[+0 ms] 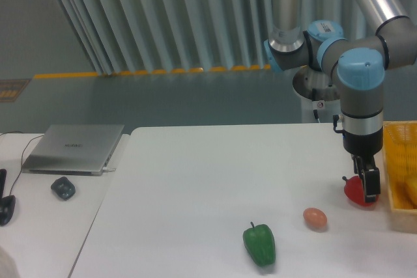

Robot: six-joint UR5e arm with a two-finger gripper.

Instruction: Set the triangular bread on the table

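My gripper (366,183) hangs straight down at the right side of the white table (195,180), its dark fingers (372,183) raised above the table in front of a red pepper (354,191) that rests on the tabletop. One finger shows in front of the pepper and the other is not clearly seen, so the jaw gap cannot be read. The triangular bread is not clearly in view. Only a golden-yellow rounded lump (411,191) shows inside the yellow basket (395,161), cut off by the right frame edge.
A small brown egg (315,218) and a green pepper (259,244) lie near the table's front. The yellow basket stands just right of the gripper. A smaller desk at the left holds a closed laptop (75,148) and a mouse (63,187).
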